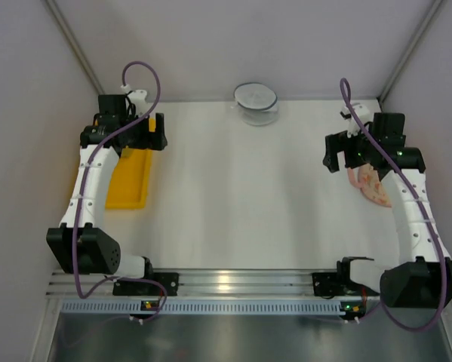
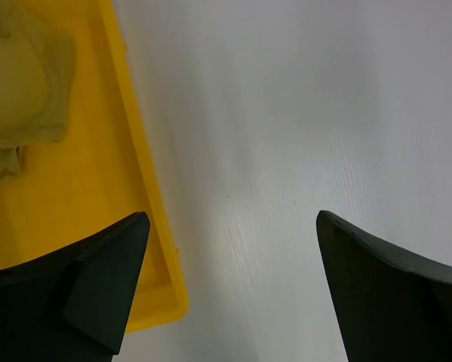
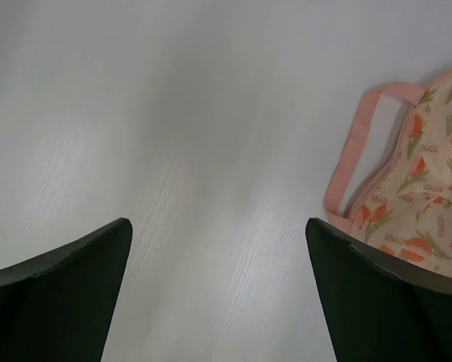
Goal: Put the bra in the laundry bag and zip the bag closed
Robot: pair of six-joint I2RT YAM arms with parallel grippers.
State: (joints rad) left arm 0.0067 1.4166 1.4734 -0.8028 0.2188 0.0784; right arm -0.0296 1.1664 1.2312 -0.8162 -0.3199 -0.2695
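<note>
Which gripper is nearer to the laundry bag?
Right. The right gripper hovers just beside the laundry bag; the left gripper is far away, over the yellow tray.

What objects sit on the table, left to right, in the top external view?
yellow tray → clear bowl → laundry bag

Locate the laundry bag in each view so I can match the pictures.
Top external: the bag lies at the right, partly under the right arm.
Left wrist: not in it.
Right wrist: the bag is at the right edge.
Shared landmark: the white table, in all three.
</note>
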